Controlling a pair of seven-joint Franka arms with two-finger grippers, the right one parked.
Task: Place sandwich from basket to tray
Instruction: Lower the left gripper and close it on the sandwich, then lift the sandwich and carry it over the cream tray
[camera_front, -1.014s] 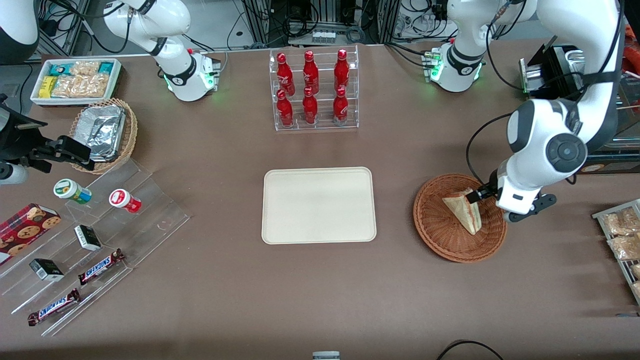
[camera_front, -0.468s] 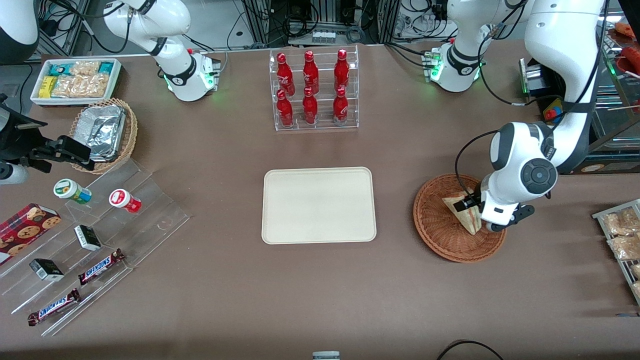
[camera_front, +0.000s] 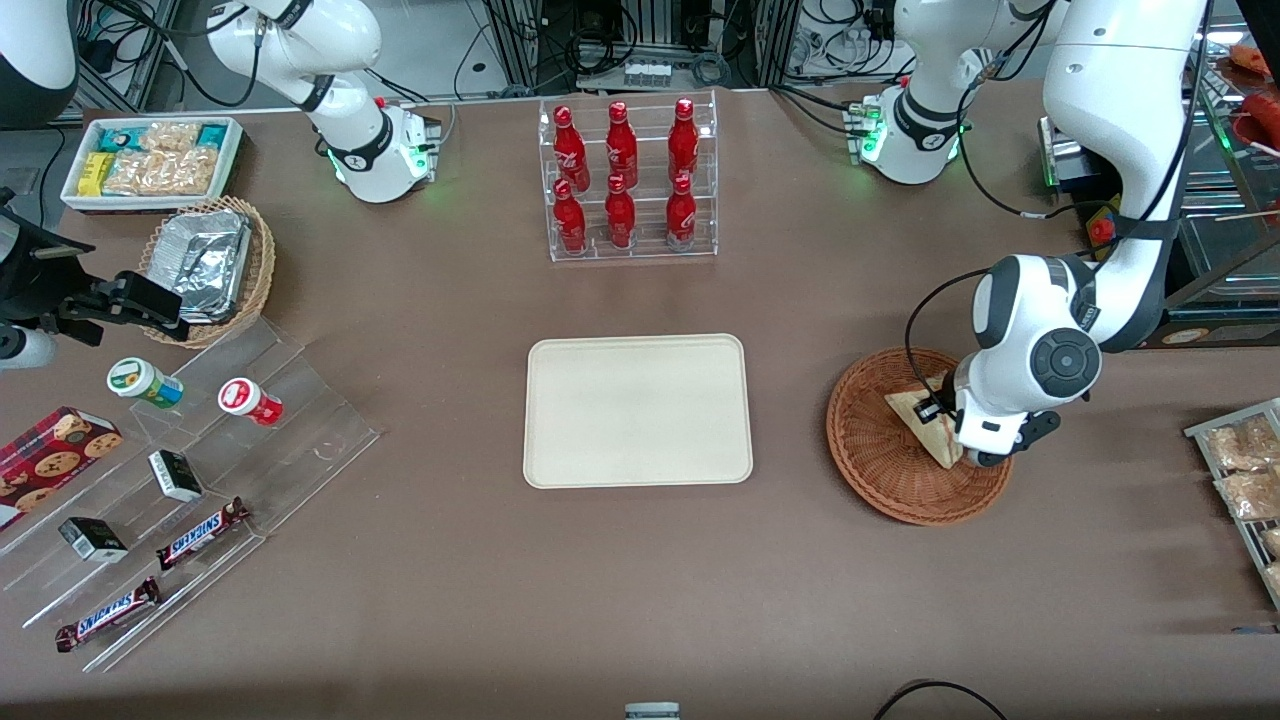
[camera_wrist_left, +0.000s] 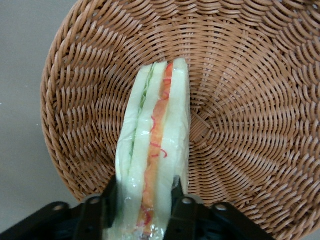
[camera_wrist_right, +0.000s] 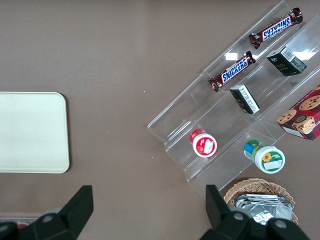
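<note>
The sandwich stands on edge in the wicker basket, at roughly 3 o'clock from the tray. The gripper has its jaws straddling the wedge's wide end, apparently pinching it. I'd call this the grasp; next comes a lift clear of the rim, then across toward 9 o'clock.

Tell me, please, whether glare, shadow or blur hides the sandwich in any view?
Front view: even light, but the arm covers part of the sandwich in the basket. Left wrist view: sharp, faint sheen on the wrap; gripper fingers flank the sandwich, slightly dark.
</note>
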